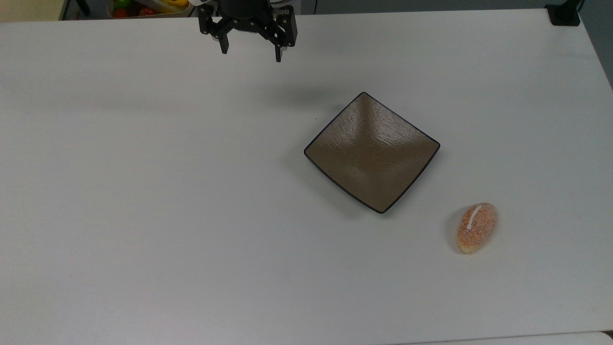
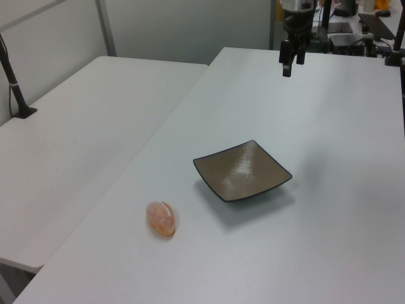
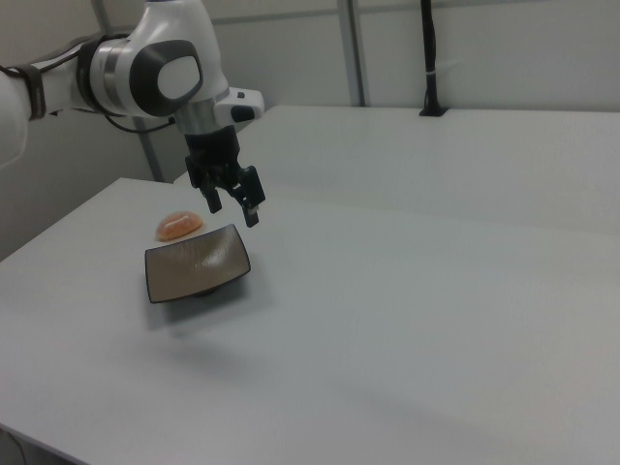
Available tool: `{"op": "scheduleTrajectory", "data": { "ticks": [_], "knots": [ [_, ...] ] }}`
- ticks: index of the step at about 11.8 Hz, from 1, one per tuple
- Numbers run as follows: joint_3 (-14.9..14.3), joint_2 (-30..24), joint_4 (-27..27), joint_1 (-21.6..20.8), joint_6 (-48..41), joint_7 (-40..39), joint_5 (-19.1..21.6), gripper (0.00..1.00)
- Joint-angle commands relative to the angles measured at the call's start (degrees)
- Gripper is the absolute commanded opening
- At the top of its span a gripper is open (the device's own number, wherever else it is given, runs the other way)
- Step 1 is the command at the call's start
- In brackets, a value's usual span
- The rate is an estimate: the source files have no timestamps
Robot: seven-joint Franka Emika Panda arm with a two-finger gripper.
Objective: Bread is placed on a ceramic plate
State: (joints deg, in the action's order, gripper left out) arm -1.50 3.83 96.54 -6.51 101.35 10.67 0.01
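Above the white bench (image 1: 143, 191), at the top view's upper edge, my black two-finger claw (image 1: 250, 53) hangs spread and empty, well apart from everything. Near the bench's middle sits the square glossy brown ceramic plate (image 1: 372, 152), nothing on it. Just beyond its corner, toward the top view's lower right, lies the small oval orange-tan sugar-speckled bread (image 1: 475, 227), flat on the bench.

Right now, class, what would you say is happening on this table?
A robot arm's black two-finger gripper hangs open and empty above the white table. Nothing is being handled yet. The small oval orange-tan bread roll lies on the table beside the square glossy brown ceramic plate, apart from it. The plate holds nothing.
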Motion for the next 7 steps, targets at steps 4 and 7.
{"op": "scheduleTrajectory", "data": {
  "ticks": [4,7],
  "knots": [
    [0.1,0.6,-0.6,-1.2,-0.4,0.2,-0.4,1.0],
    [0.2,0.6,-0.6,-1.3,0.3,4.1,-0.3,1.0]
  ]
}}
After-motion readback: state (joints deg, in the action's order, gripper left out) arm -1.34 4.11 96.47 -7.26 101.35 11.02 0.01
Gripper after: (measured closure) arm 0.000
